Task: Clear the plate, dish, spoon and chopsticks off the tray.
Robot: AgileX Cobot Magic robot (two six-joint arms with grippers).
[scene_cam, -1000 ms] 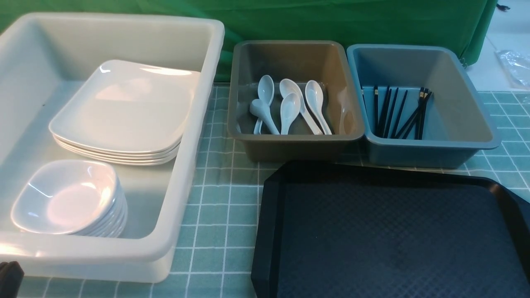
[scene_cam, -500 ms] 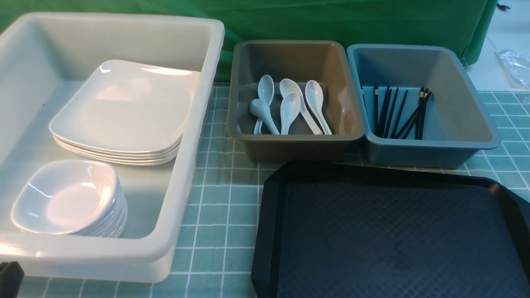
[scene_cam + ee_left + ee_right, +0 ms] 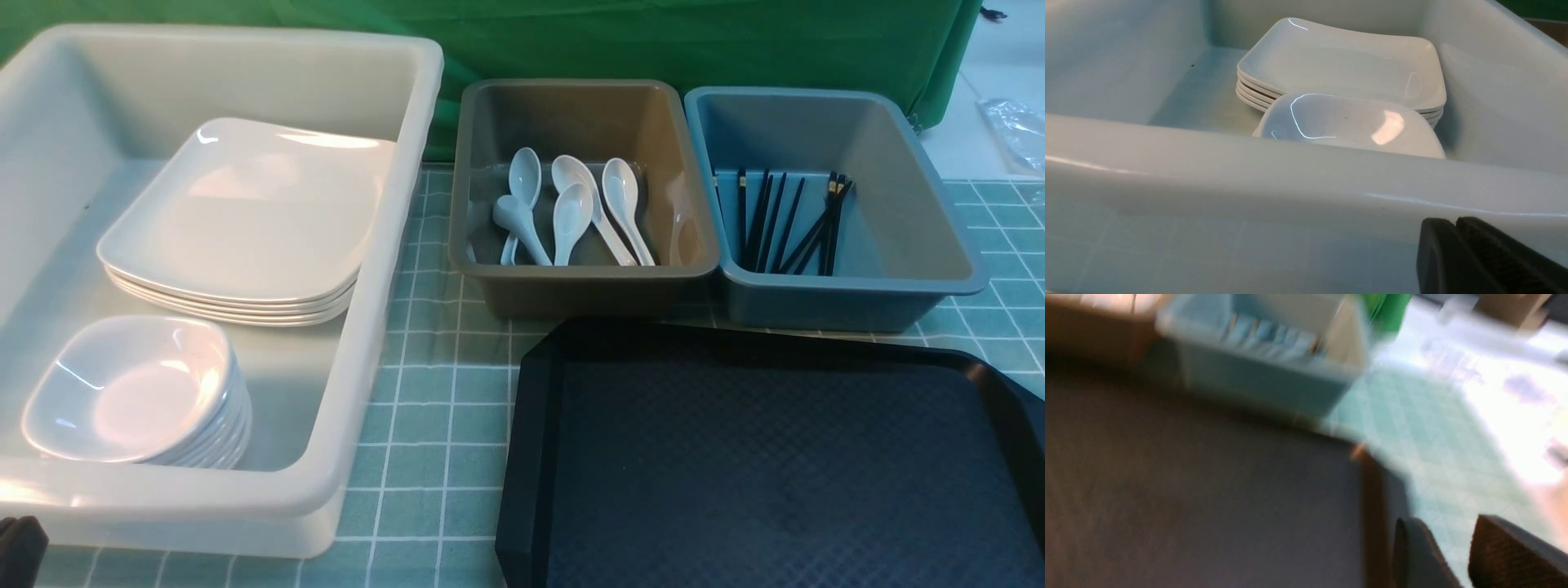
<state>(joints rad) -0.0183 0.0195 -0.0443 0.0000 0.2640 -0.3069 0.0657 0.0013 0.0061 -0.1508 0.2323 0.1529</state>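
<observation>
The black tray [image 3: 775, 457] lies at the front right with nothing on its textured surface. A stack of several white plates [image 3: 245, 212] and a stack of small white dishes [image 3: 131, 392] sit inside the big white bin [image 3: 384, 286]. Several white spoons [image 3: 571, 212] lie in the grey bin [image 3: 584, 282]. Black chopsticks [image 3: 784, 220] lie in the blue bin [image 3: 849, 286]. My left gripper [image 3: 1455, 222] is shut and empty, low in front of the white bin's near wall. My right gripper [image 3: 1445, 522] is open with nothing between its fingers, over the tray's [image 3: 1188, 490] right edge; this view is blurred.
The three bins stand in a row behind and to the left of the tray on a teal checked cloth [image 3: 433, 408]. A green curtain [image 3: 653, 41] closes off the back. Only a dark tip of my left gripper [image 3: 16, 547] shows at the front view's lower left corner.
</observation>
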